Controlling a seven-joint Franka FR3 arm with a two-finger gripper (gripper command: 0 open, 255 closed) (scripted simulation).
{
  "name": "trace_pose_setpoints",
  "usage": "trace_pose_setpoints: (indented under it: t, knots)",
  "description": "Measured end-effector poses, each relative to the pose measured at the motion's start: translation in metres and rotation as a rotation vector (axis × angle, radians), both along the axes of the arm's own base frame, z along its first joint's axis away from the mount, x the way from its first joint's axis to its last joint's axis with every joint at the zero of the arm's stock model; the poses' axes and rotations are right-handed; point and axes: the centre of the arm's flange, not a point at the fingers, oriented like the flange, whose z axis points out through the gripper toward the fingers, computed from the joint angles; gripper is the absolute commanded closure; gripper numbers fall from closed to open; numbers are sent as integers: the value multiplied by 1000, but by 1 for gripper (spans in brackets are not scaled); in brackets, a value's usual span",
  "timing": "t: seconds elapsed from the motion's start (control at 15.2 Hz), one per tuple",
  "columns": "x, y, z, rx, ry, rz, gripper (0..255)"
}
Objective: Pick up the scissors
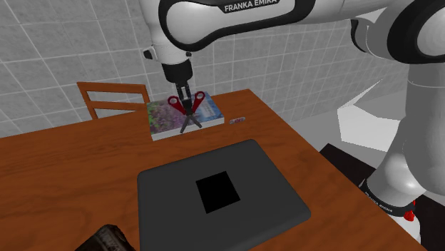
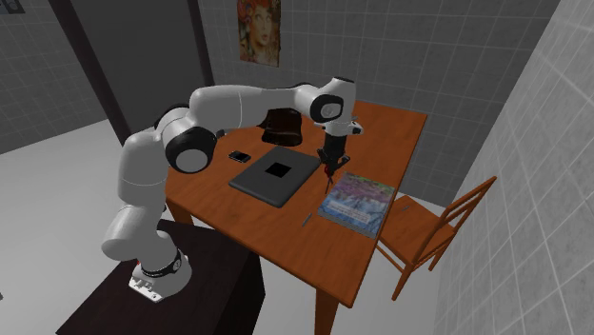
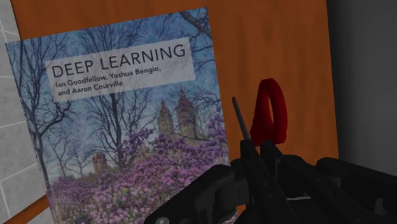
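The scissors [image 1: 190, 107], with red handles and dark blades, hang in my black gripper [image 1: 185, 100], which is shut on them near the pivot. Their blades point down at a book [image 1: 167, 118] with a purple tree cover. From the second exterior view the scissors [image 2: 327, 177] hang from the gripper [image 2: 329, 164] just above the near edge of the book [image 2: 360, 200]. In the wrist view one red handle loop [image 3: 270, 118] and a thin blade stick out past the fingers [image 3: 210, 191], with the book [image 3: 121, 146] lying beyond them.
A dark grey flat slab [image 1: 235, 164] with a black square lies mid-table. A wooden chair [image 2: 438, 228] stands behind the book. A small pen-like thing [image 1: 237, 120] lies beside the book. A dark brown object [image 2: 284, 126] and a small black phone [image 2: 239, 156] sit further along the table [image 2: 381, 133].
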Motion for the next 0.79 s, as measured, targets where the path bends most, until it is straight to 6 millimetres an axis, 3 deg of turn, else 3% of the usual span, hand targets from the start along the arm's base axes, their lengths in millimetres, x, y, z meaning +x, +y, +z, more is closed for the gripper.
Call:
trace_pose_setpoints:
  t: [0.79]
  knots:
    - [0,-1,60,0,0,0,255]
